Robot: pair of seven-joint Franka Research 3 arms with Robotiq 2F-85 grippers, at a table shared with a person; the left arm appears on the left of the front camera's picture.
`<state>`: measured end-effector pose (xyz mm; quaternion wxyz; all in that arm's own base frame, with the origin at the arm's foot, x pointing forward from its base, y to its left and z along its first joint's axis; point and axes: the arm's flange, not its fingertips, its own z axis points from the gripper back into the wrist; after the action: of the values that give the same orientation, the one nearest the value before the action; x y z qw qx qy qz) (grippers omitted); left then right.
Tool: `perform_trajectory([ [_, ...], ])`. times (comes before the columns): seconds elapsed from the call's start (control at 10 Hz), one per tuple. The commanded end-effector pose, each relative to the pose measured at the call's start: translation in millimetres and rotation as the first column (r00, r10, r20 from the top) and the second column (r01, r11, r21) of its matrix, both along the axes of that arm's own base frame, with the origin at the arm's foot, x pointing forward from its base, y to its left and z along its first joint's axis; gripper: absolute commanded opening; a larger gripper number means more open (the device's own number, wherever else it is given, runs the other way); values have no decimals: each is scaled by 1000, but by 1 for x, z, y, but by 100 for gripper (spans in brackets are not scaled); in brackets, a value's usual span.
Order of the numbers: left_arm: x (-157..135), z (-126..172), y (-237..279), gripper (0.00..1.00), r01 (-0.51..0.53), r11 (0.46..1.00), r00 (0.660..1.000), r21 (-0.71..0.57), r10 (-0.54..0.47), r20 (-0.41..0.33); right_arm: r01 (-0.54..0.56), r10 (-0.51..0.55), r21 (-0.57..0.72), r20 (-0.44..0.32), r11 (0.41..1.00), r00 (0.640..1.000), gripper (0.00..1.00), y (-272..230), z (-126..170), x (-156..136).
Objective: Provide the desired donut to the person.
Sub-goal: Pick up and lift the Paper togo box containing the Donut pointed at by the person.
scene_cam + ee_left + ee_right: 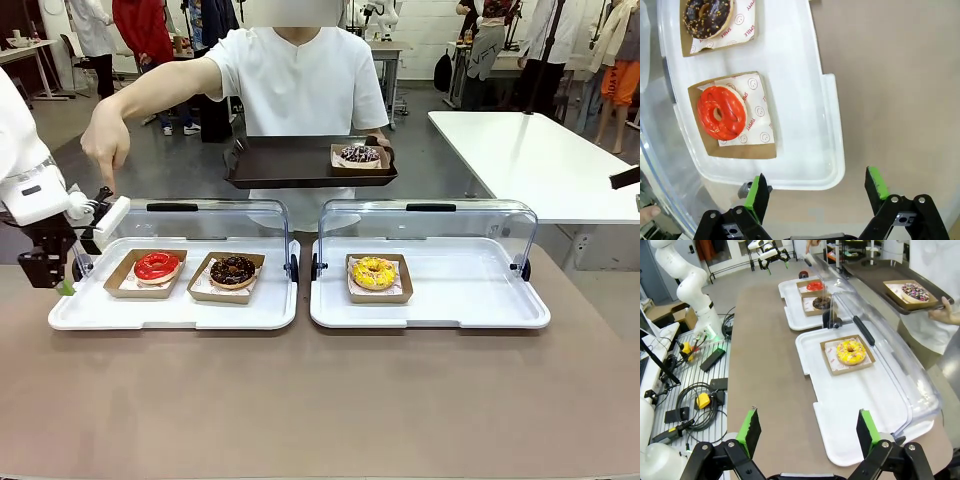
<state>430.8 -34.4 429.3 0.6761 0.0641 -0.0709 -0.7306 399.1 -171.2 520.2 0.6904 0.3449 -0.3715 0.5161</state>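
Note:
The person [300, 80] stands across the table holding a dark tray [290, 165] that carries a sprinkled chocolate donut [360, 155]. Their other hand [105, 150] points a finger down at the left end of the left white tray [170, 312]. On that tray lie a red-glazed donut [157, 266] and a chocolate donut [233, 270]. My left gripper [60, 280] hangs open just off the tray's left edge. In its wrist view the left gripper [816, 189] is empty, with the red donut [721, 112] ahead of it. My right gripper [810, 432] stands open above the table's right end.
A second white tray [430, 312] holds a yellow donut [373, 272]. Both trays have clear lids [195, 225] standing open along their far sides. A white table [540, 160] stands at the back right. Cables and devices [695, 400] lie off the table's edge.

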Motion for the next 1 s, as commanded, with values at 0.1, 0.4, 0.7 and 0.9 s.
perform_trajectory([
  [0.1,9,9,3,100,24,999,1000,-25,-24,0,-3,3,4,1,1000,1000,100,1,0,0],
  [0.4,7,-2,-1,100,0,1000,1000,-3,0,0,-3,3,4,1,1000,1000,100,1,0,0],
  [0.7,7,-2,-1,100,0,1000,1000,-3,0,0,-3,3,4,1,1000,1000,100,1,0,0],
  [0.9,7,-2,-1,100,0,1000,1000,-3,0,0,-3,3,4,1,1000,1000,100,1,0,0],
])
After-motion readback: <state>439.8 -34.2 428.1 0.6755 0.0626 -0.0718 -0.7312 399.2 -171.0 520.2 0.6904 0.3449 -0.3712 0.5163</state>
